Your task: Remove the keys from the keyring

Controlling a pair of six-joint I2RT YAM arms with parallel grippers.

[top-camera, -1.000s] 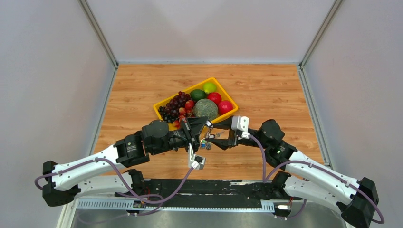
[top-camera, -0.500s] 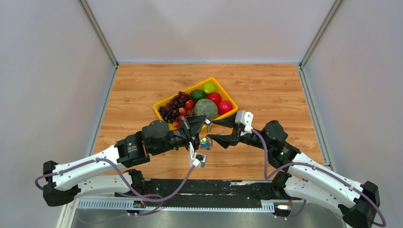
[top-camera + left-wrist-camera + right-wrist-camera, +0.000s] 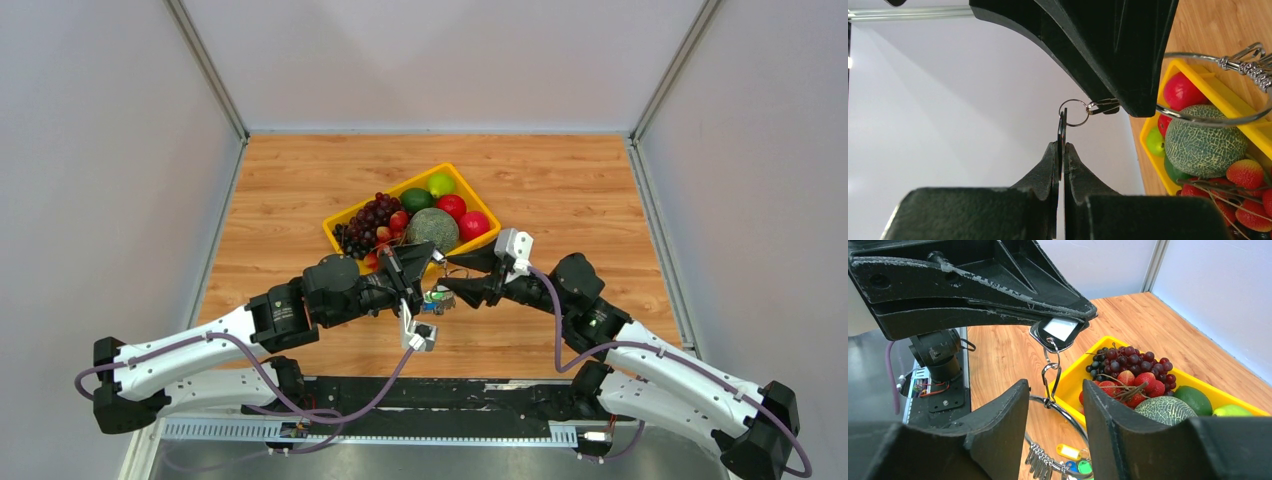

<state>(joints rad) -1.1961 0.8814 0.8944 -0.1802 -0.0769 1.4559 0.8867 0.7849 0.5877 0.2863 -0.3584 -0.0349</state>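
My left gripper [image 3: 428, 262] is shut on a flat black tag with a white label [image 3: 1058, 329], seen edge-on between its jaws in the left wrist view [image 3: 1062, 131]. A small ring [image 3: 1073, 112] and a metal clip [image 3: 1050, 378] hang from the tag and carry the thin silver keyring [image 3: 1064, 416]. The keys [image 3: 1040, 458] and coloured key tags [image 3: 1068, 450] dangle at the bottom of the loop above the table [image 3: 436, 298]. My right gripper [image 3: 1055, 390] is open, one jaw on each side of the clip and the top of the loop, touching neither.
A yellow tray [image 3: 456, 175] just behind both grippers holds grapes [image 3: 367, 222], a melon [image 3: 432, 229], apples, limes and strawberries. The wooden table [image 3: 300, 200] has grey walls on three sides.
My right gripper has closed a little and turned slightly, beside the hanging clip and keyring. My left gripper has held the tag almost still.
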